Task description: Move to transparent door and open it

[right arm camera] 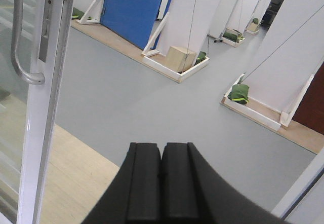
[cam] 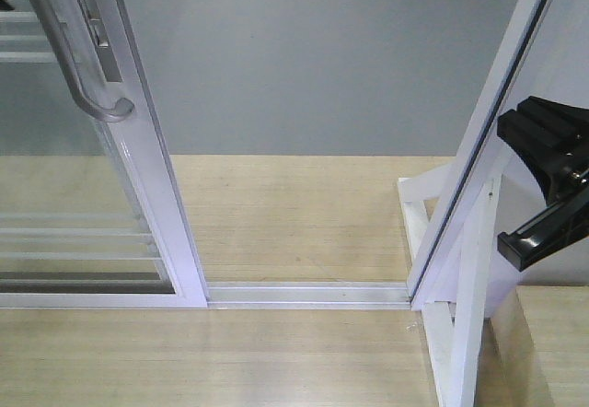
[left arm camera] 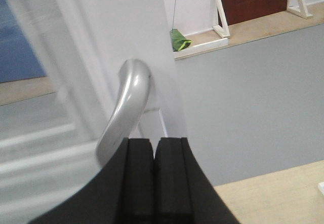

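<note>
The transparent door [cam: 83, 195] stands at the left, a glass panel with thin white bars in a glossy white frame. Its curved silver handle [cam: 101, 103] is on the edge stile. An open gap lies between the stile and the white jamb post [cam: 469, 195] on the right. In the left wrist view my left gripper [left arm camera: 153, 142] is shut and empty, its tips just right of the handle [left arm camera: 129, 107]; I cannot tell whether they touch. My right gripper [right arm camera: 162, 145] is shut on nothing, out over the grey floor, with the door's stile [right arm camera: 45, 107] to its left. It shows black beside the jamb [cam: 543, 186].
A white floor track [cam: 308, 292] runs across the gap on the wooden platform. Beyond it is grey floor [cam: 322, 57]. A diagonal brace [cam: 460, 333] props the jamb at the lower right. Farther off stand a blue panel [right arm camera: 134, 8], white panels on bases, a cardboard box [right arm camera: 180, 58] and green bags [right arm camera: 239, 93].
</note>
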{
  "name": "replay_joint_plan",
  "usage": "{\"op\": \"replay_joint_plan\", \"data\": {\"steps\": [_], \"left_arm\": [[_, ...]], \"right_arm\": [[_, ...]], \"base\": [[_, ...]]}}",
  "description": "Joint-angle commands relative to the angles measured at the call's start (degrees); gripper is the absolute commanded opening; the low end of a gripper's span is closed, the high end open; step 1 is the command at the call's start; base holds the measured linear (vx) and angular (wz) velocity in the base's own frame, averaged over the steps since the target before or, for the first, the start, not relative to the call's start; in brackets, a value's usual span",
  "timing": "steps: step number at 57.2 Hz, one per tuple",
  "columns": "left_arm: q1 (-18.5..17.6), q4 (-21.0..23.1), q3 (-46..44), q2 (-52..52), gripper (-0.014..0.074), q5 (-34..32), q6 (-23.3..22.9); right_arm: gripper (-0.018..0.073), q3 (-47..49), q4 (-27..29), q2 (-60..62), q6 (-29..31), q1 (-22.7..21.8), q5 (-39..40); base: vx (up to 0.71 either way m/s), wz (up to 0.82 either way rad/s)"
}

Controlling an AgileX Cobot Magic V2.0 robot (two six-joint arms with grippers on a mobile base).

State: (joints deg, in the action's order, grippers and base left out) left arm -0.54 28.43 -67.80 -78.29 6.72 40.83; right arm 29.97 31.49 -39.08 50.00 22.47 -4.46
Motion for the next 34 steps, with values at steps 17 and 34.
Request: {"op": "replay_joint_plan", "data": {"steps": [17,34], "left_arm": [[-4.51,2.8,26.63,33.64,0.0,4.19,-0.68],[-4.6,14.73,39.46,56.61,0.0,16.65,-0.81]], "right_arm": [[-0.0001,1.67,8.15,8.28,0.06,-0.3,-0.07],[-0.0001,1.67,5.65,21.46,-4.02,-0.3,-14.81]], "base": [[0.0,0.0],[0.0,0.0]]}}
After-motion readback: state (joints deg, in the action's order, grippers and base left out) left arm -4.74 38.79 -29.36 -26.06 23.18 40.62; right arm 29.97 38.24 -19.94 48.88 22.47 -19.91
